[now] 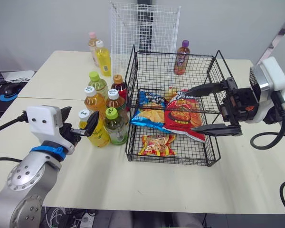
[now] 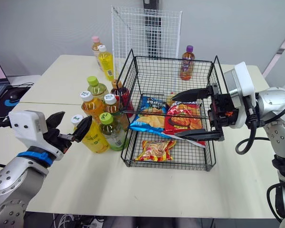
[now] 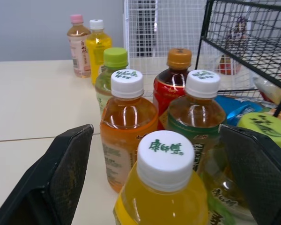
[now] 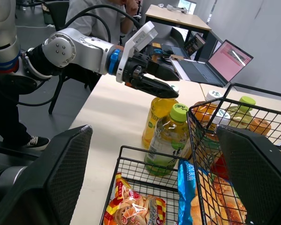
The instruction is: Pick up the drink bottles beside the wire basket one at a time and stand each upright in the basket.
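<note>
At the table's left side, the left gripper (image 1: 79,122) stands wide open with the neck of the yellow bottle (image 1: 99,135) between its two fingers, which look clear of it on both sides. This bottle is the front one of a tight cluster of bottles (image 1: 103,99) just beside the wire basket (image 1: 131,71). It looks full, so I judge it weighty for its size, with a smooth, thin wall that gives under a squeeze. A hold on the stiffer shoulder just below the cap seems safest, since its neighbours touch or nearly touch it lower down. Snack bags (image 1: 179,114) cover much of the basket floor, so a bottle may stand unsteadily there. Over the basket's right half the right gripper (image 1: 205,109) hovers with its fingers spread and nothing in them. The left wrist view shows how evenly the cap (image 3: 165,152) sits between the pads (image 3: 65,173), which the head views leave vague. The right wrist view gives the sideways look, with the fingertips at cap height, and a person (image 4: 100,14) seated beyond the table.
</note>
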Available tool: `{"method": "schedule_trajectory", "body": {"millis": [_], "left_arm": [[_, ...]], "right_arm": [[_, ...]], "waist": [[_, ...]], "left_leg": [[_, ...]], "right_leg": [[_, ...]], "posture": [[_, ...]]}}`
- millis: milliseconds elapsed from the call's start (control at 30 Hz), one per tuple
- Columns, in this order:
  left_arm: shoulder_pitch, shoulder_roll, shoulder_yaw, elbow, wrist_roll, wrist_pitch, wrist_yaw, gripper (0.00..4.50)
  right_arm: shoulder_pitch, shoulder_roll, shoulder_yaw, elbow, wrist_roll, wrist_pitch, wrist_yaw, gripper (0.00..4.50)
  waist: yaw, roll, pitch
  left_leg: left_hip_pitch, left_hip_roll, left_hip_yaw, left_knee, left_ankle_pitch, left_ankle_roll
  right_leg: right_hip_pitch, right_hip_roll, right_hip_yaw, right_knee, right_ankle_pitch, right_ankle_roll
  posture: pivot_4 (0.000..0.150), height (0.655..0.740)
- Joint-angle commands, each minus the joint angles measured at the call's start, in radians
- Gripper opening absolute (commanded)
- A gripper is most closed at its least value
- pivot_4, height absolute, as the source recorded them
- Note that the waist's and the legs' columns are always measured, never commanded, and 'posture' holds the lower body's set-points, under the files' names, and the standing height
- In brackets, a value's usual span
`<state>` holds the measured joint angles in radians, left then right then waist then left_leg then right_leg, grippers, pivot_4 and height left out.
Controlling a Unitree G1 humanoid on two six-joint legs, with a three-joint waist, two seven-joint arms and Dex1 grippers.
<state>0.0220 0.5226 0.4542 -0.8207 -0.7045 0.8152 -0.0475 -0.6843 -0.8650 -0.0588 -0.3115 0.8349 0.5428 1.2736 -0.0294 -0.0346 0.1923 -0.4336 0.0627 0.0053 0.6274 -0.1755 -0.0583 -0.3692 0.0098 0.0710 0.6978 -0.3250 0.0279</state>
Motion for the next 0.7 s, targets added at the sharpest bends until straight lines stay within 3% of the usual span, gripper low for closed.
{"method": "schedule_trajectory", "body": {"millis": [33,233,367,600,700], "left_arm": [[-0.026,0.005,-0.034,0.000,0.022,0.002,0.012,4.46],[-0.053,0.000,-0.086,0.013,0.060,-0.003,0.015,4.46],[-0.065,-0.017,-0.108,0.016,0.072,-0.001,0.026,3.66],[-0.058,-0.025,-0.098,0.008,0.084,0.001,0.025,1.45],[-0.046,-0.018,-0.076,-0.001,0.091,-0.007,0.019,1.36]], "right_arm": [[-0.018,-0.019,-0.041,-0.014,-0.002,0.002,-0.003,4.50],[-0.029,-0.016,-0.035,-0.014,-0.008,0.008,-0.013,4.50],[-0.032,-0.011,-0.033,-0.020,-0.011,0.013,-0.020,4.50],[-0.031,-0.007,-0.032,-0.031,-0.012,0.017,-0.026,4.50],[-0.032,-0.002,-0.029,-0.032,-0.015,0.015,-0.029,4.50]], "waist": [[0.000,0.000,0.000],[0.000,0.000,0.000],[0.000,0.000,0.000],[0.000,0.000,0.000],[0.000,0.000,0.000]], "left_leg": [[0.000,0.000,0.000,0.000,0.000,0.000],[0.000,0.000,0.000,0.000,0.000,0.000],[0.000,0.000,0.000,0.000,0.000,0.000],[0.000,0.000,0.000,0.000,0.000,0.000],[0.000,0.000,0.000,0.000,0.000,0.000]], "right_leg": [[0.000,0.000,0.000,0.000,0.000,0.000],[0.000,0.000,0.000,0.000,0.000,0.000],[0.000,0.000,0.000,0.000,0.000,0.000],[0.000,0.000,0.000,0.000,0.000,0.000],[0.000,0.000,0.000,0.000,0.000,0.000]], "posture": [[0.150,0.7360],[0.150,0.7360],[0.150,0.7360],[0.150,0.7360],[0.150,0.7360]]}}
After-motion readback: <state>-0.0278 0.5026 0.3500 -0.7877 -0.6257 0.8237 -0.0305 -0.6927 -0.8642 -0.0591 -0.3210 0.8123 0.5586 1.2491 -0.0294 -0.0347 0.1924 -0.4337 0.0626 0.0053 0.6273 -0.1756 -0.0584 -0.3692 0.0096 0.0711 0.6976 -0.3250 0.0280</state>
